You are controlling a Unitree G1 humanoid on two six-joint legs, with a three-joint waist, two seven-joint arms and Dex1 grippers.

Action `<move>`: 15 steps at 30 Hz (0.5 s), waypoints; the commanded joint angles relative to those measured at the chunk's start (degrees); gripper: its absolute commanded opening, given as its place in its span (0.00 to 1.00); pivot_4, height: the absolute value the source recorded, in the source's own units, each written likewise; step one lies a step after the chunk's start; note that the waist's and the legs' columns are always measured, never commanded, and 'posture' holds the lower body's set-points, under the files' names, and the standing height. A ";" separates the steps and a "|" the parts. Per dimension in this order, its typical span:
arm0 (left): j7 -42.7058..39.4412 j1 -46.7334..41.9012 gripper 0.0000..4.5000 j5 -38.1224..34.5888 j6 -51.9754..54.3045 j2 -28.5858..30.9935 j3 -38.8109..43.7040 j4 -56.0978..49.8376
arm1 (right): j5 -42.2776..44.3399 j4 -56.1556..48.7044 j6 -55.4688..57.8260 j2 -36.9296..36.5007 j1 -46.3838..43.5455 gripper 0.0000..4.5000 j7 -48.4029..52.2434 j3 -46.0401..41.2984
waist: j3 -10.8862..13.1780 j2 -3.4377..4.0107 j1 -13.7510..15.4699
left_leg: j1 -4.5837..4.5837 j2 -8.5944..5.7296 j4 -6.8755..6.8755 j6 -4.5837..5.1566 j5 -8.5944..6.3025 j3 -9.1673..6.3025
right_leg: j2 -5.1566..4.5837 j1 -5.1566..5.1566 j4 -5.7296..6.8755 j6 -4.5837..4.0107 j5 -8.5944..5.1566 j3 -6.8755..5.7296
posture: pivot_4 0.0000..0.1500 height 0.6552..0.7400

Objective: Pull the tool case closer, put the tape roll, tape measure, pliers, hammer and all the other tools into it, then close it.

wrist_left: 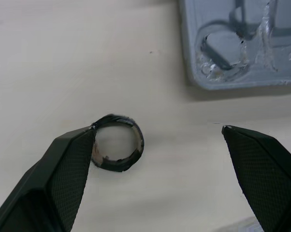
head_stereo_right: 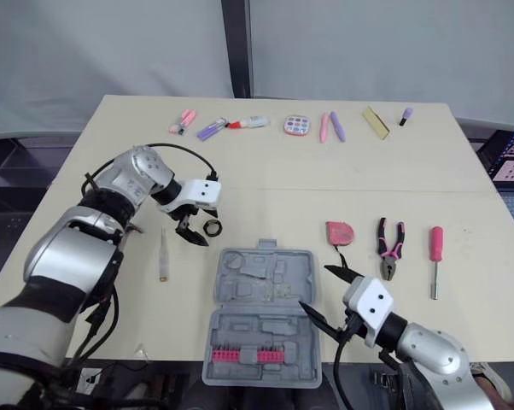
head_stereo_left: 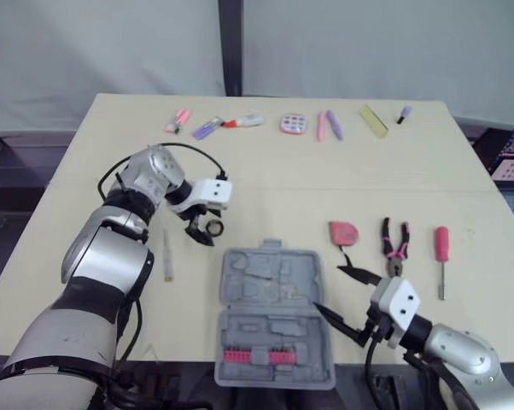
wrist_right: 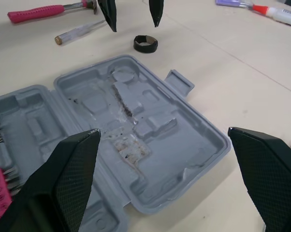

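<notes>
Tool case [head_stereo_left: 274,282] fore-aft (handle far) — R end effector [head_stereo_left: 327,286] spread; L end effector [wrist_left: 159,128] spread by tape roll [wrist_left: 138,142].

L arm [head_stereo_left: 103,256] reaches fwd, elbow bent, forearm angled toward the robot's right. Its white wrist block [head_stereo_left: 211,192] sits about level. The left gripper [head_stereo_left: 204,229] points down, w/ its 2 black fingers [wrist_left: 63,179] spread well apart. R arm [head_stereo_left: 462,352] lies low, close to the body, forearm angled fwd & toward the left. The right gripper [head_stereo_left: 328,288] points fwd-left, nearly level, fingers [wrist_right: 63,183] spread wide. Nothing is gripped by either. The 2 grippers are well apart.
</notes>
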 commanded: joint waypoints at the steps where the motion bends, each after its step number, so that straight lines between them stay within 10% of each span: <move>1: 1.49 -1.41 1.00 2.09 1.65 -1.03 -1.17 -0.13 | 1.58 -0.32 0.01 -1.01 -0.57 0.99 1.57 -0.66 | 0.00 0.00 0.01 | 0.00 0.00 0.00 0.00 0.00 0.00 | 0.00 0.00 0.00 0.00 0.00 0.00 | 1.00 1.00; 15: 7.40 1.25 1.00 5.22 3.90 -3.31 -2.57 1.03 | 3.90 -0.27 1.39 -4.12 -1.21 0.99 3.30 -3.15 | 0.04 -0.07 0.08 | 0.00 -0.01 0.01 0.00 0.00 0.00 | -0.03 0.00 0.00 0.01 0.00 0.00 | 1.00 1.00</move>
